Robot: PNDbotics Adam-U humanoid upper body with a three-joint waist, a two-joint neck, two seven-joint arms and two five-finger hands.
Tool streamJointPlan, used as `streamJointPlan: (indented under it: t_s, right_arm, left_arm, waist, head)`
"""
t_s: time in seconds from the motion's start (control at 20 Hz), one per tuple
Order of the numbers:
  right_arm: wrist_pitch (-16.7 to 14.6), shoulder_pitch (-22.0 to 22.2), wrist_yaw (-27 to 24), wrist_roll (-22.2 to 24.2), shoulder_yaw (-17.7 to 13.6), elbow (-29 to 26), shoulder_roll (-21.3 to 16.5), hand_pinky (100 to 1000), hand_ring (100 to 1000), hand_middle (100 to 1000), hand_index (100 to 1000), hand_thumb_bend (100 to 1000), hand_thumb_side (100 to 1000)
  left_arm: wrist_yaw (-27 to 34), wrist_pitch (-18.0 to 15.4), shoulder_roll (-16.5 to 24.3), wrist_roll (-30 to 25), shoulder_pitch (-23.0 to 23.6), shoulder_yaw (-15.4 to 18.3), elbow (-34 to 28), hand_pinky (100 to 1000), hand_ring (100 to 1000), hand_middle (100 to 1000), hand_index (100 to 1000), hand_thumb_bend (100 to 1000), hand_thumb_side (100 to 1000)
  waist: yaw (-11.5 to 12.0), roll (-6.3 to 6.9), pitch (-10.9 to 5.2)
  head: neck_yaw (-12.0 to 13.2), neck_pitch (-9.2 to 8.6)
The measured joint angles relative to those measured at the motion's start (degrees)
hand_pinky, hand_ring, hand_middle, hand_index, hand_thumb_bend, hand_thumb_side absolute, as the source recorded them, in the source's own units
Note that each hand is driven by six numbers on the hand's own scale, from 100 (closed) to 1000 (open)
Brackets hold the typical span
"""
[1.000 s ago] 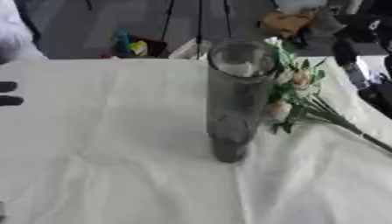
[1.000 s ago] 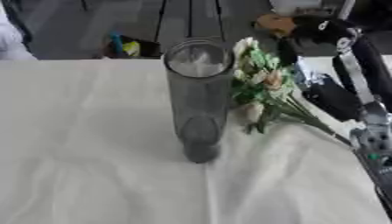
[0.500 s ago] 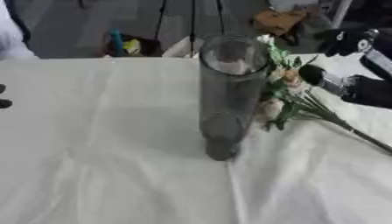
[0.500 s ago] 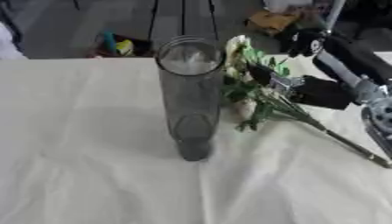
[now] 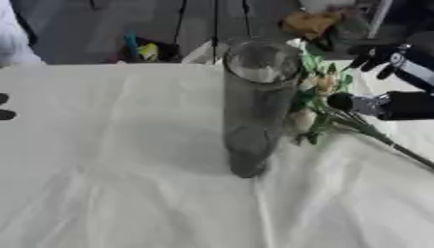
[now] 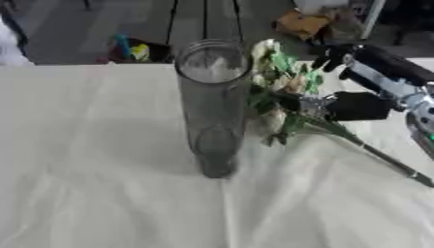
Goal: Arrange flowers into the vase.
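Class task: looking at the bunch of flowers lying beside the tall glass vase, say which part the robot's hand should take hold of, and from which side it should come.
Probably the green stems, not the blooms. The flowers lie on the white cloth with heads against the vase and stems trailing away to the right, the black right hand reaching over them. Coming from the right and above, where the right hand already is, avoids the upright vase and spares the soft heads.

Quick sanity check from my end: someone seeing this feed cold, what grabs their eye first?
The tall, clear glass vase standing upright mid-table on the white cloth, nothing in it yet. Next, the bunch of flowers lying just right of it, stems trailing toward the right edge, with the black right hand reaching over them. Only dark fingertips of the left hand peek in at the left edge.
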Motion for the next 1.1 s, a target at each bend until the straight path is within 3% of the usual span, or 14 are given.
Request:
streamJointPlan:
  t_s: [0.4, 0.6, 1.1]
  right_arm:
    - [0.5, -0.06, 0.34, 3.22, 0.88, 5.69, 0.0, 812, 844, 836, 972, 718, 654]
    - [0.34, -0.47, 1.2, 3.88, 1.19, 8.34, 0.07, 833, 850, 843, 964, 713, 628]
    - [0.63, -1.05, 4.53, 2.97, 1.18, 14.8, 0.91, 810, 835, 815, 946, 630, 557]
  left_arm:
    - [0.26, 0.0, 0.0, -0.32, 0.0, 0.0, 0.0, 591, 663, 749, 869, 100, 1000]
    - [0.31, 0.04, 0.0, -0.49, 0.0, -0.01, 0.0, 591, 662, 749, 870, 100, 1000]
    - [0.32, 0.12, 0.0, -0.92, 0.02, -0.01, 0.0, 590, 657, 746, 870, 100, 1000]
  waist:
    - [0.46, 0.0, 0.0]
    - [0.67, 0.0, 0.0]
    - [0.92, 0.0, 0.0]
  head:
    - [0.1, -0.01]
    - [0.1, -0.01]
    - [-0.01, -0.04]
